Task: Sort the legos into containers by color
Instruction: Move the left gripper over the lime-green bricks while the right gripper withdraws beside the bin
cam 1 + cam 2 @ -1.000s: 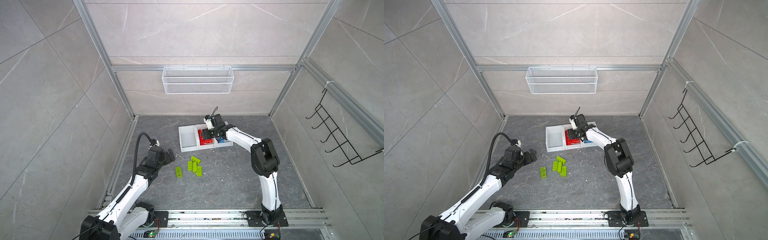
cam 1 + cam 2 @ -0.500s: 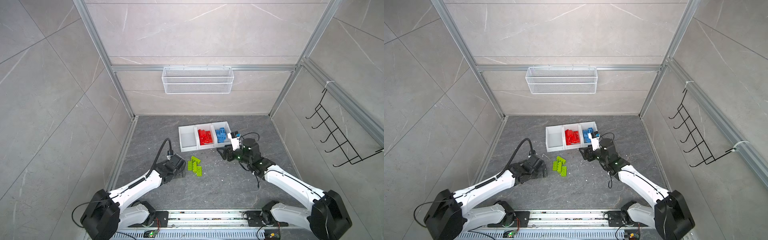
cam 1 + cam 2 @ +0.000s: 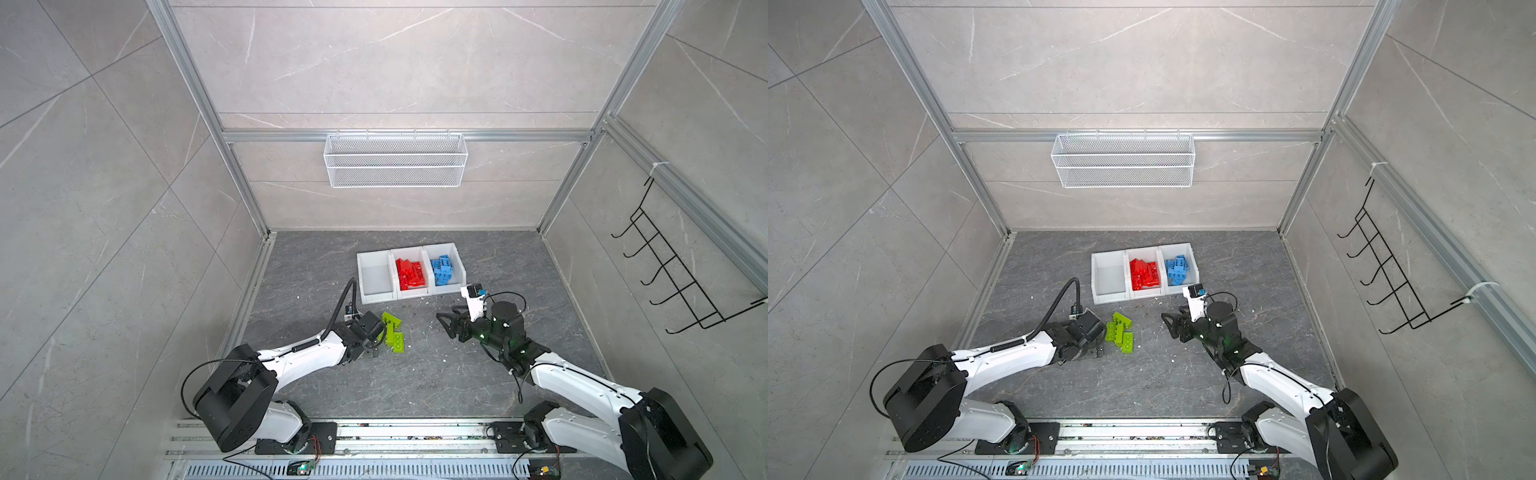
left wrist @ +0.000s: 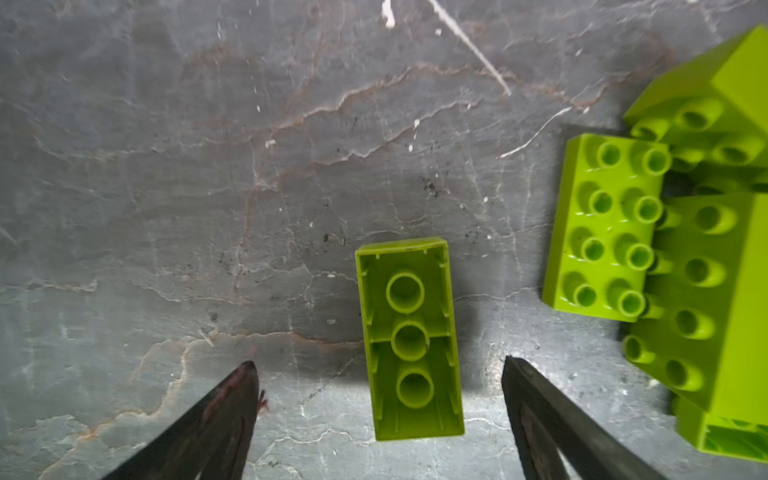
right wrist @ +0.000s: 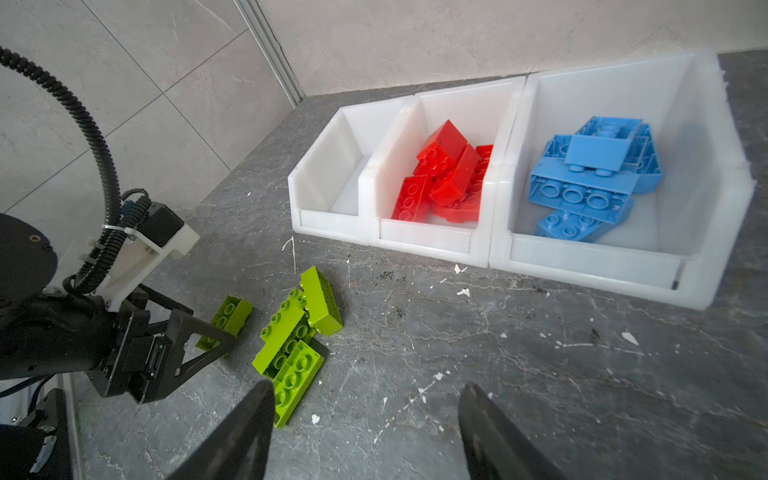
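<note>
**Top views.** The containers [image 3: 409, 296] stand in a row toward 12 o'clock on the table [image 3: 415, 386]. The middle one holds the red legos [image 3: 410, 274]. The one at the 3 o'clock end holds the blue legos [image 3: 441, 271]. The empty container [image 3: 376, 298] sits at the 9 o'clock end. The green legos [image 3: 394, 334] lie loose on the table at 6 o'clock of the empty container, apart from it.

Status, as judged: red and blue are sorted, and no brick of either color shows on the table. The whole green stage is outstanding.

The left arm [image 3: 307, 357] reaches the green cluster from 8 o'clock, and its wrist hides its fingers here. The right fingers [image 3: 446, 323] hang at 3 o'clock of the cluster, well apart from it, parted and empty.

**Left wrist view.** The left fingers [image 4: 224, 419] are spread wide and straddle the upturned green brick [image 4: 409, 340]. This brick lies flat on the table with its underside tubes showing. Bare table shows on both sides of it, so there is no contact and no grasp. The other green legos lie just beside it.

**Right wrist view.** The right fingers [image 5: 241, 440] are partly open, with only bare table between them. Every green piece in view is on the table.
</note>
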